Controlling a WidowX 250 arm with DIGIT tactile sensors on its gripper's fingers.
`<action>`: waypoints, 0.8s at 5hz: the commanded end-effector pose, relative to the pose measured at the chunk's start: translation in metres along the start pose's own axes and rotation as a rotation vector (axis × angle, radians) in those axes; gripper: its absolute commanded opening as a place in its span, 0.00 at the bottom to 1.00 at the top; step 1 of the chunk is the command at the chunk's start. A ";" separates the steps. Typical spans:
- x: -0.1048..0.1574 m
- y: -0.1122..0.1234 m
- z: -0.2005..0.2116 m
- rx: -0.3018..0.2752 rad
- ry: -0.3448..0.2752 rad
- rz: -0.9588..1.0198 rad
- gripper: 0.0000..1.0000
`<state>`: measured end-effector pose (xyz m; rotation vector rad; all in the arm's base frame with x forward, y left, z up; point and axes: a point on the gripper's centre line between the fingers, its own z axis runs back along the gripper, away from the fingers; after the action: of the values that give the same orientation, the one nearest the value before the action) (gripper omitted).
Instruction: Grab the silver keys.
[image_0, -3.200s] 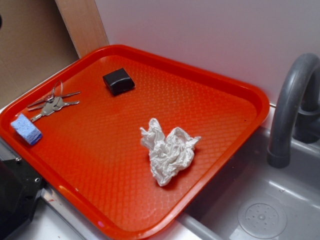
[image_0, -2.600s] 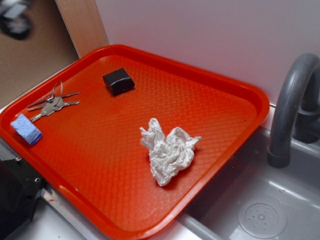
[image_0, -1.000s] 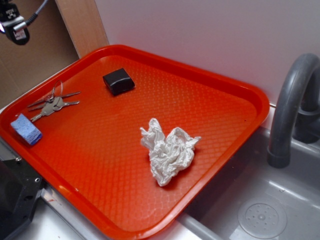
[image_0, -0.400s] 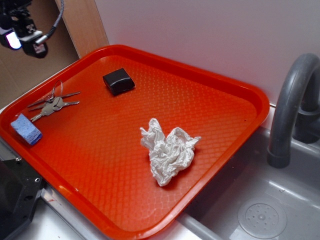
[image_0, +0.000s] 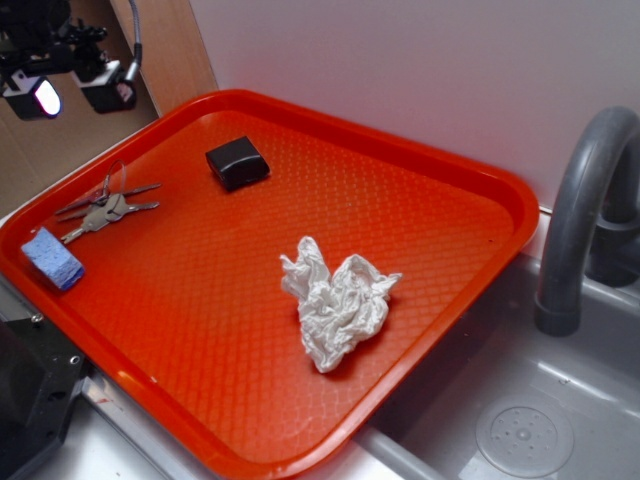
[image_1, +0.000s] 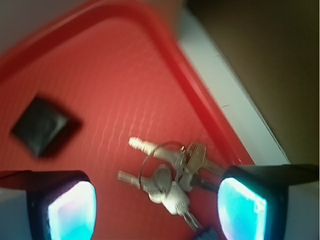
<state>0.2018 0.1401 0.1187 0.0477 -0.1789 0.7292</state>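
Observation:
The silver keys (image_0: 103, 207) lie in a small bunch on a wire ring near the left rim of the red tray (image_0: 420, 160). My gripper (image_0: 75, 92) hangs open high above the tray's far left corner, well apart from them. In the wrist view the silver keys (image_1: 172, 176) lie far below, between my two glowing pads (image_1: 74, 210); the gripper (image_1: 157, 210) holds nothing.
A blue sponge (image_0: 52, 258) sits just in front of the keys by the tray's left rim. A black block (image_0: 238, 162) lies behind them and crumpled white paper (image_0: 336, 300) mid-tray. A grey faucet (image_0: 585, 215) and sink (image_0: 520, 420) are at right.
The gripper has come into view at the top left and moved right and down toward the tray's far left corner. Nothing on the tray has moved.

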 end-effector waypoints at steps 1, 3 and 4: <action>0.014 -0.007 -0.028 0.102 0.006 0.519 1.00; -0.002 -0.014 -0.057 0.175 0.059 0.806 1.00; 0.014 -0.018 -0.074 0.175 0.037 0.791 1.00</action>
<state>0.2263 0.1421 0.0351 0.1489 -0.0262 1.5319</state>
